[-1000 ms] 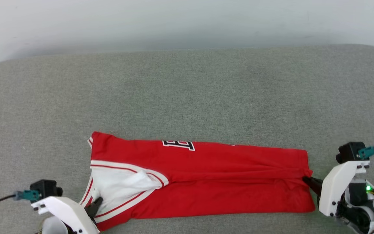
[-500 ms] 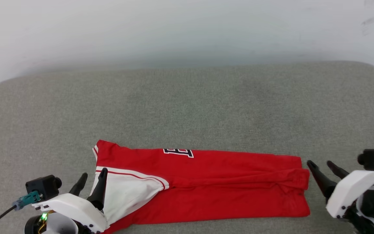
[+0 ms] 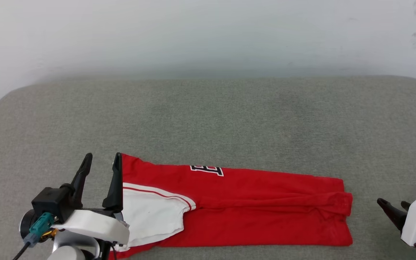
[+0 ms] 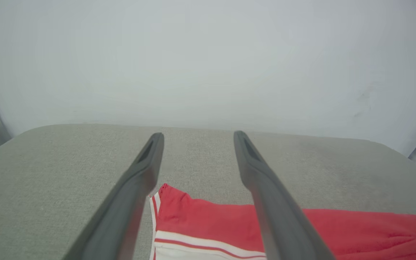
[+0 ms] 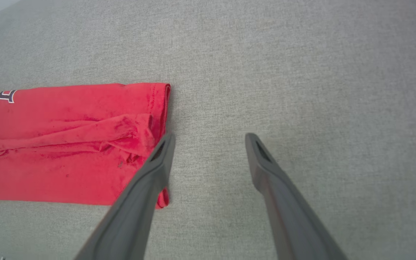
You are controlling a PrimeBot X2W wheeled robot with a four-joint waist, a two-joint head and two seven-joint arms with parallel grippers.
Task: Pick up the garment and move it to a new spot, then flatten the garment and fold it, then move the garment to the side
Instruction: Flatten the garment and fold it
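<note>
— Red shirt (image 3: 251,206), where is it?
— On the grey cushion (image 3: 229,119), near my edge, folded into a long strip. White sleeve (image 3: 150,216) at my left end, hem at my right, bit of lettering (image 3: 207,169) on the far edge.
— Long axis?
— Straight left to right across my front, one end toward each arm.
— Left gripper (image 3: 103,156)?
— Fingers spread, holding nothing. It sits at the shirt's left end, fingers pointing away from me. The inner finger lines up with the far-left corner. Well above it, not touching.
— Right gripper (image 3: 391,203)?
— Also spread and empty. It's off the hem end, with bare cushion between the fingertips and the cloth.
— Which arm is nearer?
— Right. My guess: the strip next gets folded end over end, so the grab is at a short end and the carry goes along the long axis.
— Surface, room?
— Cushion is flat, woven, with rounded far corners and plenty of bare space beyond the shirt. Plain pale wall (image 3: 208,36) behind.
</note>
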